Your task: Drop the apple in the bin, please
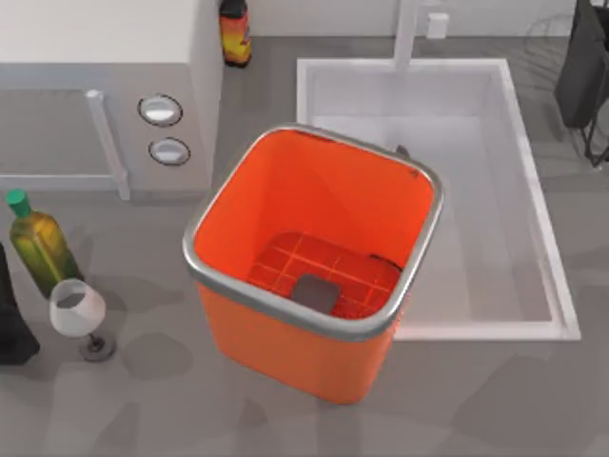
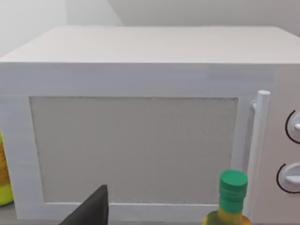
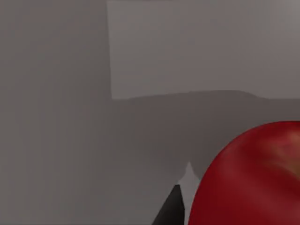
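The orange bin (image 1: 392, 205) with its silver rim stands upright in the middle of the table, its gridded floor and grey patch bare. The glossy red apple (image 3: 248, 178) looms very close in the right wrist view, over a grey surface, right beside a dark part of my right gripper (image 3: 171, 208). My right arm (image 1: 582, 67) is out of the top view. My left arm (image 1: 9, 324) is parked at the left edge, and a dark part of my left gripper (image 2: 89, 211) faces the microwave.
A white microwave (image 1: 95, 86) fills the back left. A green-capped oil bottle (image 1: 38, 246) and a wine glass (image 1: 80, 312) stand at the left. A white sink basin (image 1: 476, 190) lies right of the bin. A dark bottle (image 1: 235, 33) stands at the back.
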You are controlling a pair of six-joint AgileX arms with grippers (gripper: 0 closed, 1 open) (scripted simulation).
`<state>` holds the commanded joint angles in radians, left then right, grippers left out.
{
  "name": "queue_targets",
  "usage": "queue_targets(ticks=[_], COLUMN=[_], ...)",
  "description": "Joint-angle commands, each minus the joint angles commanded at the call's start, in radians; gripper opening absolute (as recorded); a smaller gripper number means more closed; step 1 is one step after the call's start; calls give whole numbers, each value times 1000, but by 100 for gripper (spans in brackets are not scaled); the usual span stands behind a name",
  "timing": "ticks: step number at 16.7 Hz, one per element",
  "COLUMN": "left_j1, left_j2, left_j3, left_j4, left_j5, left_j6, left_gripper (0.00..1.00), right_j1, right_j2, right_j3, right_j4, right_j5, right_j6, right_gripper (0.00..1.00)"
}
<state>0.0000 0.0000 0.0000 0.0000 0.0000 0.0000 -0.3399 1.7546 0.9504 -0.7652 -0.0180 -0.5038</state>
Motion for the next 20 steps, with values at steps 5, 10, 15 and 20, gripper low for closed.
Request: queue_targets(ticks=[5, 10, 15, 20], left_j1=[0, 0, 0, 0], left_j2=[0, 0, 0, 0], left_j3=[0, 0, 0, 0], left_j4=[0, 0, 0, 0], left_j5=[0, 0, 0, 0], left_j6=[0, 0, 0, 0], left_gripper=[100, 100, 100, 100], right_j1=[20, 12, -6, -1], right_j2=[-133, -171, -138, -141], right_j3=[81, 294, 429, 427], right_j4=[-191, -452, -570, -568], right_j5=[44, 24, -16, -15], right_j6=[-87, -63, 15, 15], right_gripper=[0, 0, 0, 0])
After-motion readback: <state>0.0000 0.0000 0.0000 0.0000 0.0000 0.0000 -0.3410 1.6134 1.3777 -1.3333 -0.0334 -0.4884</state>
